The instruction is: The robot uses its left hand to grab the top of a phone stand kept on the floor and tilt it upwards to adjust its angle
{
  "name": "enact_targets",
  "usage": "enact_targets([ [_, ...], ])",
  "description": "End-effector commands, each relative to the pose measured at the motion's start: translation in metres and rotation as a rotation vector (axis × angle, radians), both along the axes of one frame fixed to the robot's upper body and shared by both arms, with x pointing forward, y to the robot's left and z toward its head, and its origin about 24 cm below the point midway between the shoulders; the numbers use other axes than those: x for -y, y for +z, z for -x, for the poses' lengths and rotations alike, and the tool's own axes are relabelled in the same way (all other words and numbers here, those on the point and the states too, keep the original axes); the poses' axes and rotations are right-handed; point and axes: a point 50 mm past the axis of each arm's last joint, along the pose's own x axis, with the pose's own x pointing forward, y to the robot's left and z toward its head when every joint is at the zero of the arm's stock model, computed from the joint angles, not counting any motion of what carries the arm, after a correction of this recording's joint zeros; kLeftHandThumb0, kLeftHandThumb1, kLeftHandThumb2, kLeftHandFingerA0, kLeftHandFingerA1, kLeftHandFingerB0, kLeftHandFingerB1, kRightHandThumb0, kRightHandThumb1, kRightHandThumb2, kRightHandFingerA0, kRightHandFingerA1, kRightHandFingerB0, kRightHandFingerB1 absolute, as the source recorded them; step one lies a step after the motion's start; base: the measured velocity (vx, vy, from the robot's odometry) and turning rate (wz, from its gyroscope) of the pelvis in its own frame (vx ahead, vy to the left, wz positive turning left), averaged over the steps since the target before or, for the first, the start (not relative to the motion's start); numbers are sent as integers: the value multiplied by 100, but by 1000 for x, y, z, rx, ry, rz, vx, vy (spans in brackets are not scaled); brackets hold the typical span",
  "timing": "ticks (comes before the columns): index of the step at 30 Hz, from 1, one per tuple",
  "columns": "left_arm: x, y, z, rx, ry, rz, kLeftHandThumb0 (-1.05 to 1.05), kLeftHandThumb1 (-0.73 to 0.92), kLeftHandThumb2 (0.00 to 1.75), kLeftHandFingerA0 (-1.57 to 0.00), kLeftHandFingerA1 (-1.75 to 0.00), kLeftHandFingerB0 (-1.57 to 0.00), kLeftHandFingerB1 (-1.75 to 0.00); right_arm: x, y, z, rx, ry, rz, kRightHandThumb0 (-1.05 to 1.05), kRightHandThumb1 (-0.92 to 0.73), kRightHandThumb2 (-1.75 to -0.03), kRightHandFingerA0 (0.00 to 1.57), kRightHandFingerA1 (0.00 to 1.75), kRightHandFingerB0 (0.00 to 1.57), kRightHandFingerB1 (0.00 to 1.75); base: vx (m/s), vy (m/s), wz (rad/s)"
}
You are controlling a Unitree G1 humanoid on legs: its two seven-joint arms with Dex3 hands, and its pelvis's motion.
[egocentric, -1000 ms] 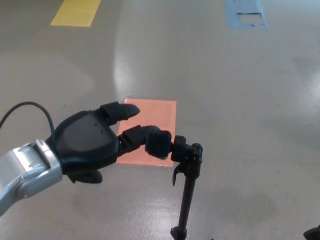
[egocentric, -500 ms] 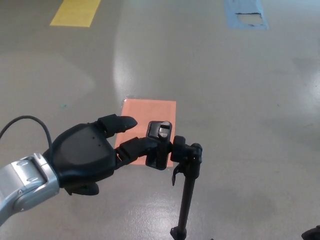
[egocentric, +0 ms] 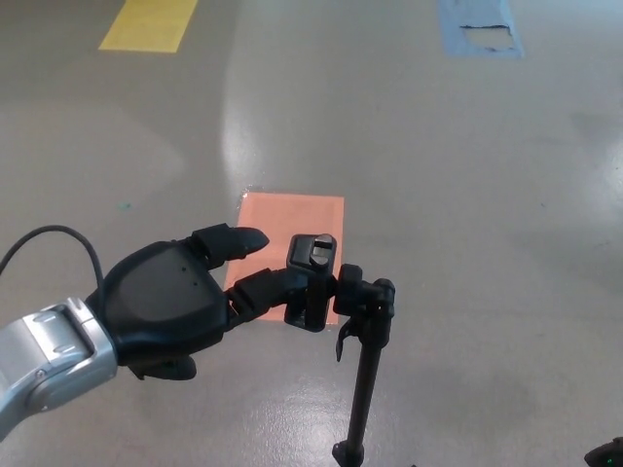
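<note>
The phone stand point(egocentric: 355, 331) rises from the grey floor point(egocentric: 467, 195) on a thin black pole, just in front of an orange patch point(egocentric: 292, 219). A yellow patch point(egocentric: 148, 23) and a blue patch point(egocentric: 477, 27) lie farther off. The left robot hand point(egocentric: 185, 297) has its fingers point(egocentric: 268, 284) spread, one touching the stand's upright black cradle without clasping it.

**Floor markings & bits around the scene**

Grey glossy floor point(egocentric: 467, 195) w/ a light glare streak near centre. Orange square patch point(egocentric: 292, 243) at centre. Yellow patch point(egocentric: 148, 23) at 11 o'clock, cut by the top edge. Blue patch point(egocentric: 477, 29) w/ worn pale middle at 1 o'clock. Small dark obj point(egocentric: 608, 455) at 5 o'clock corner, can't ID.
</note>
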Motion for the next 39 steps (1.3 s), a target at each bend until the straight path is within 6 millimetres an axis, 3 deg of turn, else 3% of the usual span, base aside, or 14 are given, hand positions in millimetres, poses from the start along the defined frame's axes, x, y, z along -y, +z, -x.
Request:
enact_targets([
  [1, -7, -1, -3, 10, 27, -48, -40, 44, 65, -5, -18, -3, -24, 6, 2, 1, -9, -7, 14, -56, -74, -63, 29, 39, 29, 32, 0, 0, 0],
  [2, -7, 1, -5, 24, 34, -29, -37, 31, 71, 0, -28, 0, -32, 6, 2, 0, -8, -4, 15, -56, -75, -63, 27, 39, 30, 33, 0, 0, 0],
  [3, -7, 2, -6, 27, 36, -24, -37, 31, 71, 0, -28, 0, -32, 6, 3, 0, -8, -4, 15, -56, -75, -63, 27, 39, 30, 33, 0, 0, 0],
  [4, -7, 3, -7, 30, 40, -22, -38, 47, 55, -3, -24, 0, -26, 6, 3, 0, -7, -5, 13, -56, -75, -63, 27, 39, 30, 34, 0, 0, 0],
  [5, -7, 6, -10, 40, 52, -18, -42, 32, 71, 0, -25, 0, -28, 6, 3, -1, -5, -8, 10, -56, -75, -63, 27, 39, 31, 34, 0, 0, 0],
  [6, -7, 8, -12, 46, 58, -15, -42, 32, 71, 0, -25, 0, -28, 6, 4, -1, -4, -10, 8, -56, -75, -63, 27, 39, 31, 34, 0, 0, 0],
  [10, -10, 14, -20, 48, 90, 27, -47, 50, 55, 0, -24, 0, -25, 5, 4, -2, -1, -17, -3, -56, -74, -62, 26, 41, 31, 34, 0, 0, 0],
  [11, -13, 15, -23, 46, 106, 38, -52, 45, 69, -3, -19, 0, -21, 5, 4, -2, -2, -19, -5, -56, -74, -62, 27, 41, 32, 34, 0, 0, 0],
  [13, -14, 16, -25, 44, 112, 46, -53, 37, 75, 0, -20, 0, -25, 5, 4, -2, -4, -17, -3, -57, -75, -62, 27, 41, 32, 34, 0, 0, 0],
  [28, -35, 2, -34, -16, 211, 21, -65, 43, 78, 0, -12, 0, -17, 4, 2, -1, -13, -2, 8, -56, -75, -62, 27, 40, 32, 34, 0, 0, 0],
  [33, -64, -37, -27, -131, 371, 27, -77, 55, 91, 0, -13, 0, -16, 2, -10, 16, -48, 6, -10, -57, -75, -62, 26, 41, 31, 34, 0, 0, 0],
  [35, -67, -42, -26, -154, 397, 35, -77, 55, 91, 0, -13, 0, -16, 1, -12, 18, -54, 9, -9, -57, -75, -62, 26, 41, 31, 34, 0, 0, 0],
  [39, -94, -79, -12, -321, 586, 117, -87, 71, 104, 0, -11, 0, -11, -2, -20, 28, -82, -9, -23, -56, -74, -63, 25, 40, 29, 33, 0, 0, 0],
])
